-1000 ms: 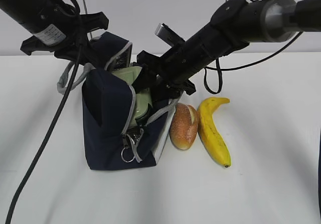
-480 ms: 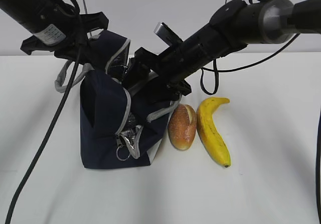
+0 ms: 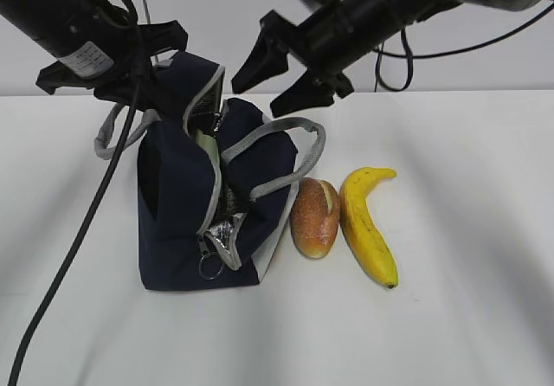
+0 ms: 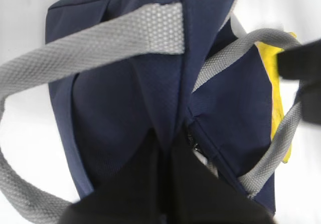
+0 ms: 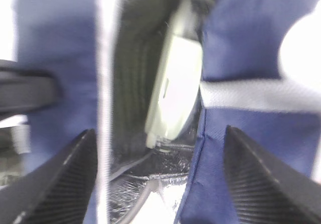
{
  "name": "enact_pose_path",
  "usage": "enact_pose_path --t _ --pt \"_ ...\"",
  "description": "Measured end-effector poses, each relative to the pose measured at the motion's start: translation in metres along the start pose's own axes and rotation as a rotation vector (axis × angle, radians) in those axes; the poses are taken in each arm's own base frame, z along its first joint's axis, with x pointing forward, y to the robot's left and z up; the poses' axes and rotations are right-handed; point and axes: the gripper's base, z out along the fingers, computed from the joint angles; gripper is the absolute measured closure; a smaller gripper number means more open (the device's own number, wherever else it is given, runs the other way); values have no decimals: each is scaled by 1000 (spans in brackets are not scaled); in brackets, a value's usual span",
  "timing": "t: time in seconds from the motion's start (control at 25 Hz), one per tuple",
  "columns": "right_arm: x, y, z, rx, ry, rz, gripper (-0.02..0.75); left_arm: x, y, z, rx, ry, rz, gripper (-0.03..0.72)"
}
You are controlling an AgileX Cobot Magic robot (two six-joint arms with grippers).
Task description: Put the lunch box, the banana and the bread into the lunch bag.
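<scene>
Raised right fingers clear lunch bag; bread beside.

Lunch box in lunch bag — banana, bread outside

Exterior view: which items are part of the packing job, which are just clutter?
Part of the job:
- lunch bag, held open by the left hand
- lunch box, inside the bag
- bread, on the table beside the bag
- banana, next to the bread
- right hand, open above the bag

Just lying about:
- nothing but the table and the arm cables
</scene>
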Motion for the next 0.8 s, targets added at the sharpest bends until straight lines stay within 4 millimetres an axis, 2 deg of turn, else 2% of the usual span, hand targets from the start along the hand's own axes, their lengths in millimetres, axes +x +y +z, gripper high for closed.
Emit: enact_pose_path --t 0.16,0.28,0.48,0.68,0.8 --pt "-21 -1 -41 55 -98 -7 167 0 0 0 0 2 1 688" --pt "-23 -11 -57 164 -110 10 168 1 1 0 -8 9 9 688" --pt "-17 -25 -68 405 -65 19 168 4 5 0 -60 45 45 688" --pt "-13 -35 -68 483 -38 42 168 6 11 -1 -116 78 83 688" --pt "-1 -48 -61 517 22 72 168 6 11 -1 -124 80 88 688"
